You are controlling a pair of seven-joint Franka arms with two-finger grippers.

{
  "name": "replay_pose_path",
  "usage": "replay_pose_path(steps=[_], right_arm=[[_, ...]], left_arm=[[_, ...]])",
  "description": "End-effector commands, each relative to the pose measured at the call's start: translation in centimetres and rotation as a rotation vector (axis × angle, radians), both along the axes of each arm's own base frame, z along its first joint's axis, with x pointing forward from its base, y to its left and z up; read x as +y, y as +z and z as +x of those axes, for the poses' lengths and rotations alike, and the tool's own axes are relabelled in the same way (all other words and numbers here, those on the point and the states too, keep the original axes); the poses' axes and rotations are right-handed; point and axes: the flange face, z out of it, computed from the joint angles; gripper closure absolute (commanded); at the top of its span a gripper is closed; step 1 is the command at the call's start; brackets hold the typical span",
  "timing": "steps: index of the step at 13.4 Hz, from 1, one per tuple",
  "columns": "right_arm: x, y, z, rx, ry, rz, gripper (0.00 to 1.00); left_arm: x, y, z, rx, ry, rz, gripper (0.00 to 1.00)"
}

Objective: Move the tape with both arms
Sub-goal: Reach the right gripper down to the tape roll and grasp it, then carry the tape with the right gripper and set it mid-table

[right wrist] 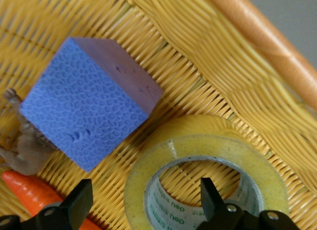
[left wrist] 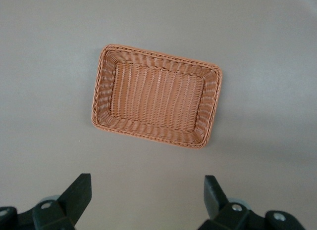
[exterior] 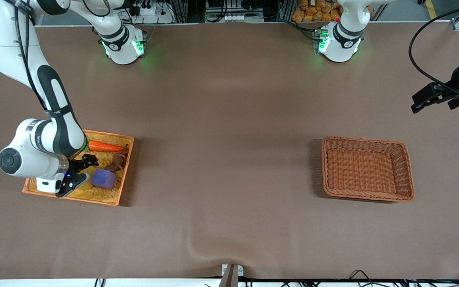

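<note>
While the left arm waits over its own end of the brown cloth-covered surface (exterior: 229,119), at the right edge of the front view, the right arm reaches down into the flat yellow wicker tray with an orange rim (exterior: 128,159) at the lower left of that view.

Inside this tray lies the roll of translucent yellowish packing tape (right wrist: 198,146), flat on the weave, so its ring axis points straight up and its open hole faces the right wrist camera. Its grey-white inner core carries small green print that seems to read "deli". In the front view the roll is almost wholly hidden under the right gripper (exterior: 79,172).

That gripper's jaws stand open, one finger over the roll's hole, the other outside the ring. Just beside the tape sits a purple foam cube (exterior: 103,178), with a brown toy animal figure (exterior: 118,160) and an orange plastic carrot (exterior: 105,146) higher in the frame.

Jaws of the left gripper (left wrist: 147,195) are spread wide, above an empty rectangular brown wicker basket (exterior: 408,175).
</note>
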Motion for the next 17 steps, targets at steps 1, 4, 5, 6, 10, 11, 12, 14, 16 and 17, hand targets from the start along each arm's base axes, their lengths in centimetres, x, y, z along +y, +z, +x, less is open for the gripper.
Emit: replay_pose_path(steps=[1, 4, 5, 6, 10, 11, 12, 14, 16, 17], right_arm=[[-0.4, -0.1, 0.3, 0.0, 0.008, 0.017, 0.65], [-0.3, 1.0, 0.6, -0.01, 0.003, 0.014, 1.0], [0.1, 2.1, 0.8, -0.016, 0.019, 0.011, 1.0], [-0.1, 3.6, 0.8, -0.011, 0.034, 0.014, 1.0], [0.7, 13.9, 1.9, 0.022, 0.071, 0.052, 1.0], [1.5, 15.5, 1.8, 0.058, 0.062, 0.067, 1.0], [3.9, 17.4, 2.4, 0.068, 0.052, 0.067, 1.0], [9.9, 20.5, 2.9, 0.067, 0.017, 0.042, 1.0], [18.3, 21.0, 2.1, 0.086, -0.076, 0.038, 1.0], [22.4, 21.1, 1.3, 0.097, -0.15, 0.036, 1.0]], left_arm=[[-0.2, 0.3, -0.6, -0.011, -0.013, 0.016, 0.0], [-0.5, -0.2, -0.3, -0.007, -0.016, 0.015, 0.0], [-0.6, -0.4, -0.1, -0.004, -0.019, 0.014, 0.0], [-0.6, -0.5, -0.1, -0.005, -0.018, 0.014, 0.0], [-1.0, -0.5, 0.1, -0.013, -0.023, 0.013, 0.0], [-0.9, -0.6, 0.1, -0.011, -0.021, 0.013, 0.0], [-0.9, -0.6, 0.1, -0.011, -0.021, 0.013, 0.0], [-0.9, -0.6, 0.1, -0.011, -0.021, 0.013, 0.0], [-0.9, -1.0, 0.3, -0.005, -0.021, 0.013, 0.0], [-0.9, -0.9, 0.3, -0.01, -0.021, 0.012, 0.0]])
